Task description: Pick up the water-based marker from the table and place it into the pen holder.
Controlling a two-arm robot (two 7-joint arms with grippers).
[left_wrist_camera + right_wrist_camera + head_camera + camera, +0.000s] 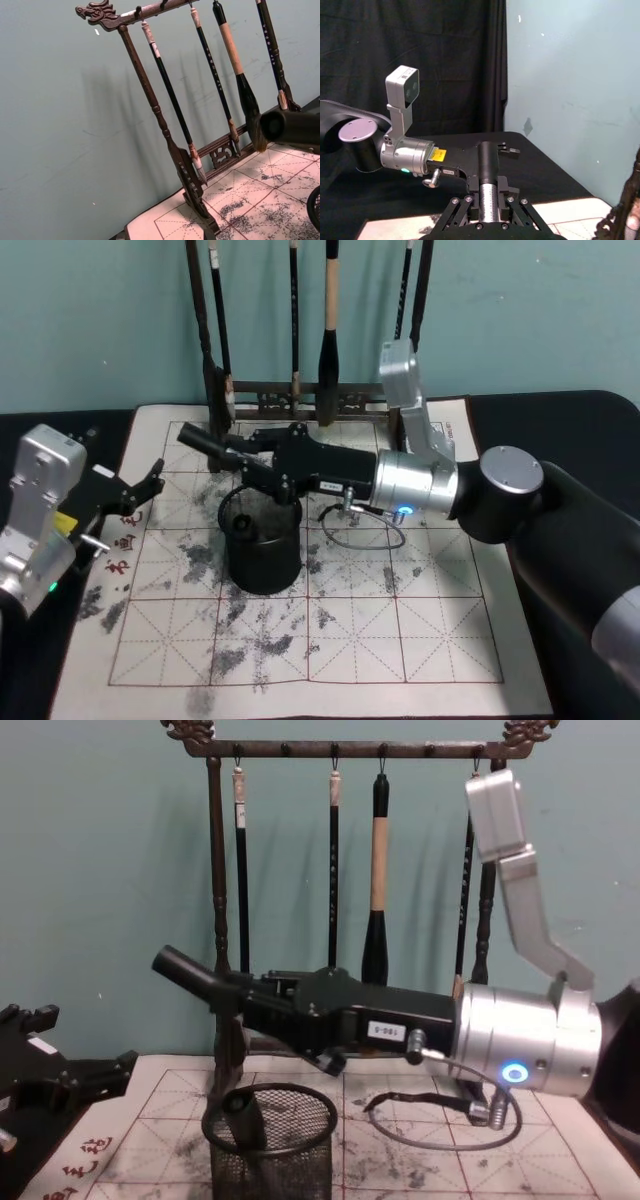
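— Pale teal wall behind, white felt table [400, 640] with red grid lines and grey ink stains below. Where now, that thick short water-based marker [203, 444] with black cap and silver-grey barrel?

— Up in the air, over the round black wire-mesh pen holder [262, 558]. Pinched tight in the fingers of the right gripper [255, 465]. Lying nearly flat, cap end pointing left and a bit up.

— Any way to go wrong from here?

— Yes. Could land across the thick rim and roll off onto the mat, if let go while lying flat like that. Safer tipped up on end first. Could also knock the cup over, if pushed down crooked.

— And the left gripper [140, 492]?

— Off by the mat's left edge, fingers spread apart, holding nothing.

— How many of each?

— One marker. One pen holder, with something dark leaning inside, hard to tell what. Two grippers. One tall dark wooden brush rack [215, 870] at the back, with four long brushes [333, 870] hanging from it, three thin and one thick.
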